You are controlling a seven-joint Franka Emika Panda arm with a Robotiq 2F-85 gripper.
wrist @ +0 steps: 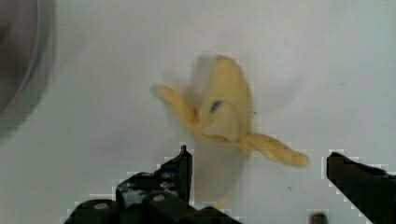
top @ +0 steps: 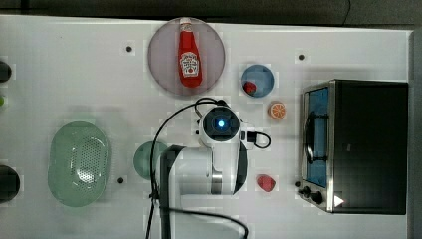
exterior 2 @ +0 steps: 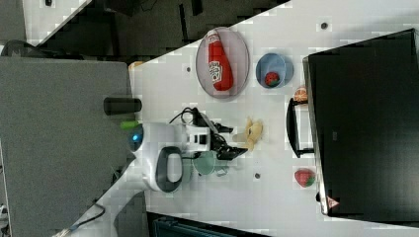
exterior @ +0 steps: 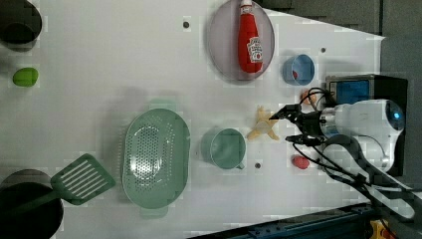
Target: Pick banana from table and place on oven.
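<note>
My jaws stand apart above the banana [wrist: 226,112], which lies on the worktop [top: 74,74]. The ketchup bottle [top: 190,55] has a label I can't read.

I saw the banana [wrist: 224,116], pale yellow with peel flaps splayed outward, lying flat on the white table [exterior: 99,99]. The oven [top: 368,144], black-topped with a silver frame and blue glass door, stood at three o'clock in the top view, door shut.
</note>
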